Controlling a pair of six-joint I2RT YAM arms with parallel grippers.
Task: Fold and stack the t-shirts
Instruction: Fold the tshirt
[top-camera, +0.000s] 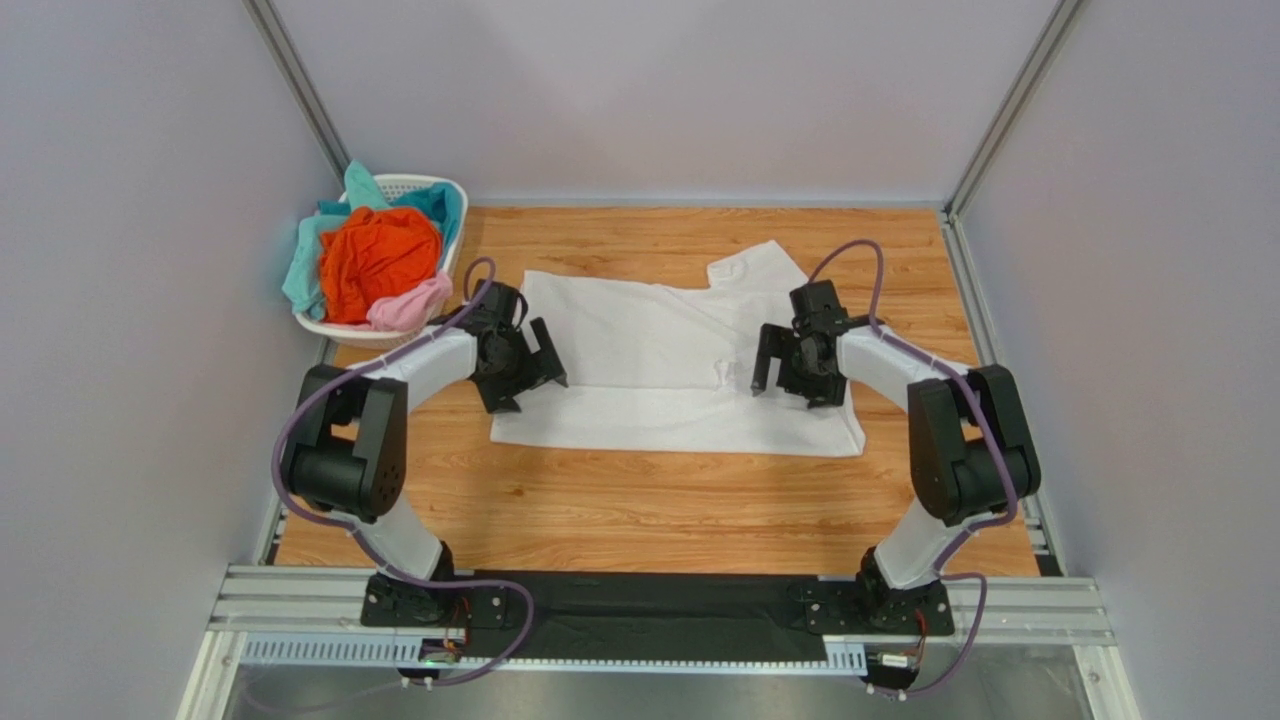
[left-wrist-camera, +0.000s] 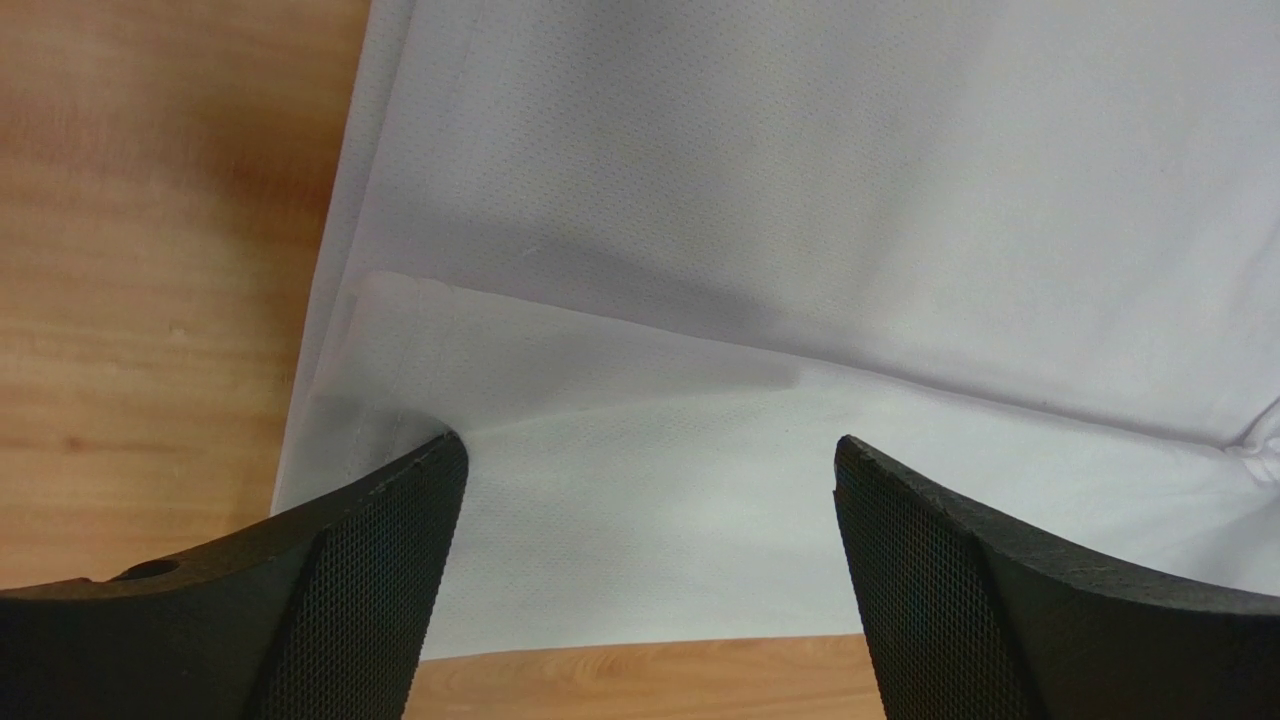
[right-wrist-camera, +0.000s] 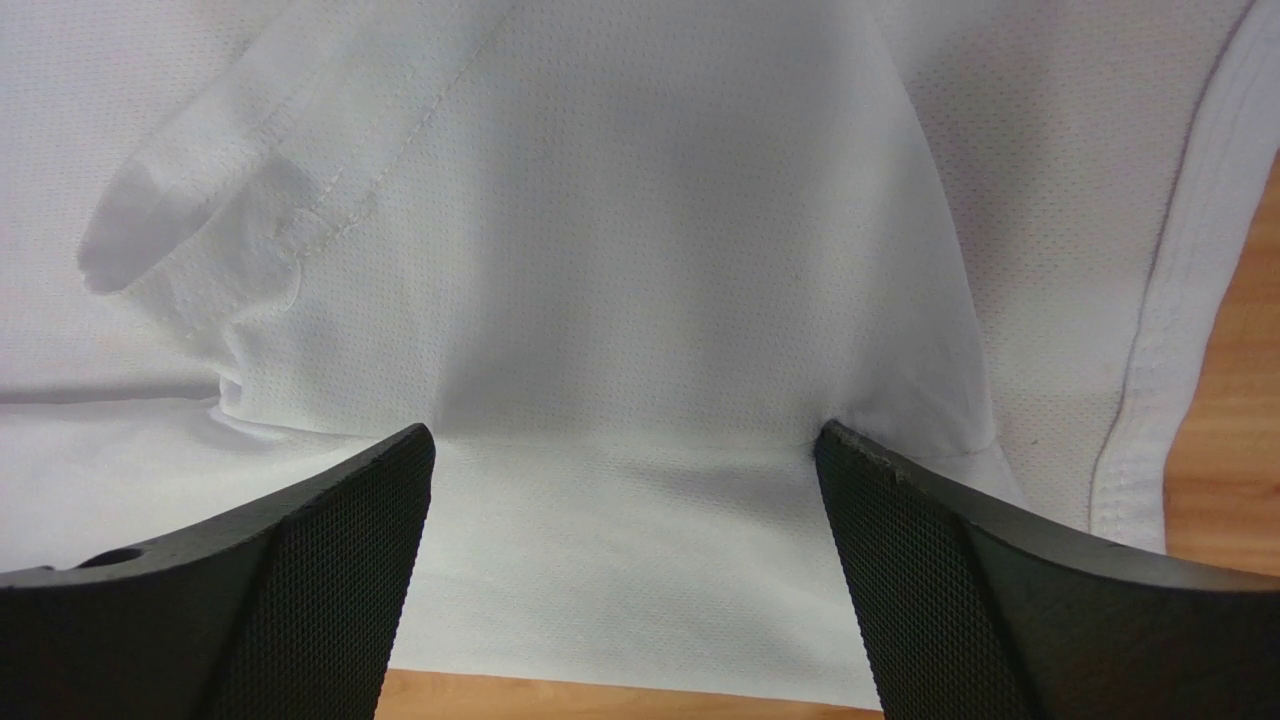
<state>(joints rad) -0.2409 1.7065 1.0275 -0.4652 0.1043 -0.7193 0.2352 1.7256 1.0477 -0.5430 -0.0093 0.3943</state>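
The wooden desk (top-camera: 631, 503) stands inside a grey-walled enclosure with metal corner posts. We locate the white t-shirt (top-camera: 676, 353) spread flat across the middle of the desk, collar (top-camera: 736, 270) at the far right. A straight layer edge runs left to right across its near part. The left tool (top-camera: 526, 386) hangs over the shirt's left edge and the right tool (top-camera: 789, 383) over its right part. Both stand with jaws spread wide and nothing between the fingers (left-wrist-camera: 376, 570). We cannot tell whether the fingertips touch the cloth. In the right wrist view a sleeve (right-wrist-camera: 256, 195) lies folded onto the body. At the far left, the white basket (top-camera: 451, 195) holds the orange t-shirt (top-camera: 376, 255), the teal t-shirt (top-camera: 308, 255) and the pink t-shirt (top-camera: 409, 305), bunched together.
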